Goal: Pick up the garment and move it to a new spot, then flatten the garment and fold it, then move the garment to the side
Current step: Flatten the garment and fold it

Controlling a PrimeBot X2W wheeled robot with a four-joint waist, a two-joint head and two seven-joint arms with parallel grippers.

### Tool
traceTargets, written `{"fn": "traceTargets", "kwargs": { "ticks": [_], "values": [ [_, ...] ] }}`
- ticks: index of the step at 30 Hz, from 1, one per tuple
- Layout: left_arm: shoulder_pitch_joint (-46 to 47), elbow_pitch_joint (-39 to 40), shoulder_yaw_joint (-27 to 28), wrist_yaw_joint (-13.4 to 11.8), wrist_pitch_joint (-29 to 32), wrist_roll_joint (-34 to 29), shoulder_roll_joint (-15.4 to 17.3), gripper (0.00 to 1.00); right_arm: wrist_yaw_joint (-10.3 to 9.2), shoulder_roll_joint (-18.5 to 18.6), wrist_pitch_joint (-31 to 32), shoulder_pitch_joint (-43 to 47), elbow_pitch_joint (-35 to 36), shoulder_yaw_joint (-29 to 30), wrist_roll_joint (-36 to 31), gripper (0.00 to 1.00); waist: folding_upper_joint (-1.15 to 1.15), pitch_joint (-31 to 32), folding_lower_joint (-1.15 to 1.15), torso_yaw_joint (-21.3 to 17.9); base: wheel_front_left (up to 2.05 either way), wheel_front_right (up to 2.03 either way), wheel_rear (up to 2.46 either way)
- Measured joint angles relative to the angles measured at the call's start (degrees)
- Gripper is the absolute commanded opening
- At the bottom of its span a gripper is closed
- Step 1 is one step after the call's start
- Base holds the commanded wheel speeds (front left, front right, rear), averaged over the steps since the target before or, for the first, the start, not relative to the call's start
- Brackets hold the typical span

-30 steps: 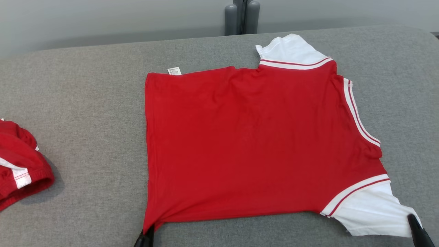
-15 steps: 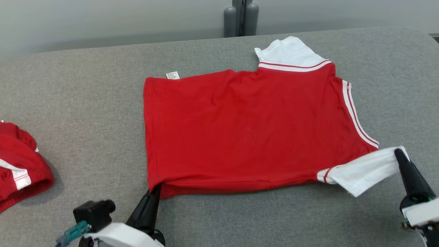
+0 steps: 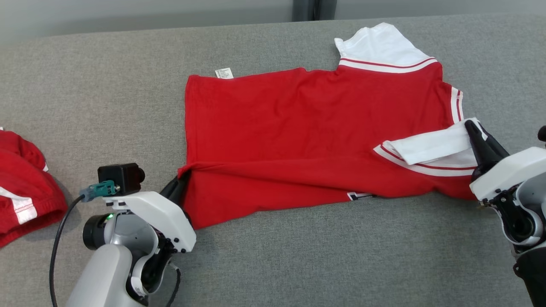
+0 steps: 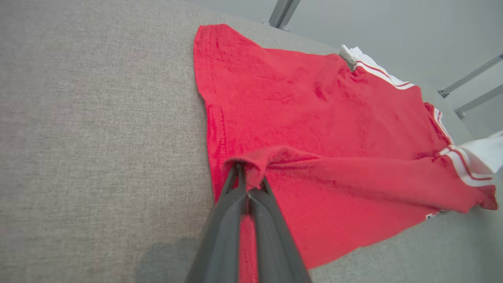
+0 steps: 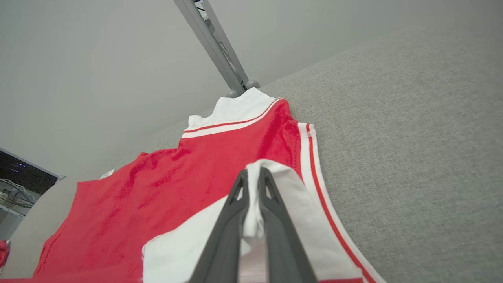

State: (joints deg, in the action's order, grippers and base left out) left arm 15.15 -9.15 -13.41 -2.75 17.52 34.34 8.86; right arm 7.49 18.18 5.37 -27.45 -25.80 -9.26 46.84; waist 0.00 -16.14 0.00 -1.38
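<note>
Red shirt [image 3: 298, 123] lies mid-bench [image 3: 98, 85], near edge lifted over. My left gripper [image 4: 246, 175] clenched on hem corner; right gripper [image 5: 253, 177] pinching white sleeve [image 5: 283, 184]. I'd carry both ends across level, crease straight, release once edges align.

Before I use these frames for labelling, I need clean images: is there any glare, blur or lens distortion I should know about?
Head view: soft, even light, no glare, the shirt sharp, faint shadows on the table. Left wrist view: wide-angle stretch, the left pincer slightly soft near the lens, its shadow dim beneath it. Right wrist view: the same stretch, the right pincer soft.
</note>
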Motion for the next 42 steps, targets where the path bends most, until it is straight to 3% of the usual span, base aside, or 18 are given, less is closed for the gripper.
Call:
{"fn": "traceTargets", "kwargs": {
  "ticks": [5,9,16,24,35,36,38,39,40,41,42],
  "values": [
    [2.38,-5.22,0.12,1.25,-2.23,-0.89,0.9,1.0,0.0,0.9,-2.04,-2.6,-1.38,-2.7,-4.3,1.0,0.0,-0.14,0.0,-0.4,0.0,0.0,0.0],
    [0.98,-4.03,0.75,2.61,-2.48,0.53,1.75,1.0,0.0,5.44,-3.57,-0.05,1.87,-3.88,-8.04,1.0,0.0,0.3,0.0,-0.81,0.0,0.0,0.0],
    [-5.64,-0.44,1.57,1.87,0.12,2.08,3.79,1.0,0.0,10.89,3.33,8.07,7.89,-4.85,-13.91,1.0,0.0,0.45,0.0,-1.84,0.0,0.0,0.0],
    [-8.32,2.85,1.66,1.15,1.9,3.71,3.71,1.0,0.0,8.56,10.01,12.58,11.2,-2.07,-15.1,1.0,0.0,-0.83,0.0,-1.76,0.0,0.0,0.0],
    [-6.82,1.07,0.08,2.05,4.56,5.13,3.32,1.0,0.01,3.94,13.12,10.92,7.11,0.4,-17.91,1.0,0.0,-2.72,0.0,-1.23,0.0,0.0,0.0],
    [-6.66,0.9,-0.01,2.26,4.64,5.27,3.34,0.95,0.01,3.71,13.25,10.5,6.67,0.35,-17.92,1.0,0.0,-2.83,0.0,-1.32,0.0,0.0,0.0],
    [-6.43,0.69,-0.11,2.69,4.65,5.69,3.24,0.65,0.01,3.41,13.3,9.79,6.05,0.09,-17.85,1.0,0.0,-3.0,0.0,-1.46,0.0,0.0,0.0],
    [-6.33,0.57,-0.19,2.71,4.65,5.76,3.23,0.45,0.0,3.23,13.49,9.44,5.72,-0.14,-17.51,1.0,0.0,-3.07,0.0,-1.5,0.0,0.0,0.0],
    [-6.2,0.45,-0.29,2.82,4.66,5.81,3.3,0.28,0.0,3.1,13.67,9.08,5.41,-0.32,-17.03,0.87,0.0,-3.14,0.0,-1.53,0.0,0.0,0.0],
    [-6.05,0.29,-0.42,3.24,4.72,5.91,3.32,0.0,0.0,3.04,13.96,8.76,5.14,-0.6,-16.59,0.46,0.0,-3.19,0.0,-1.56,0.0,0.0,0.0],
    [-5.81,0.12,-0.59,3.45,5.04,6.2,3.33,0.0,0.0,3.09,14.32,8.47,4.93,-0.93,-16.24,0.32,0.0,-3.21,0.0,-1.58,0.0,0.0,0.0]
  ]
}}
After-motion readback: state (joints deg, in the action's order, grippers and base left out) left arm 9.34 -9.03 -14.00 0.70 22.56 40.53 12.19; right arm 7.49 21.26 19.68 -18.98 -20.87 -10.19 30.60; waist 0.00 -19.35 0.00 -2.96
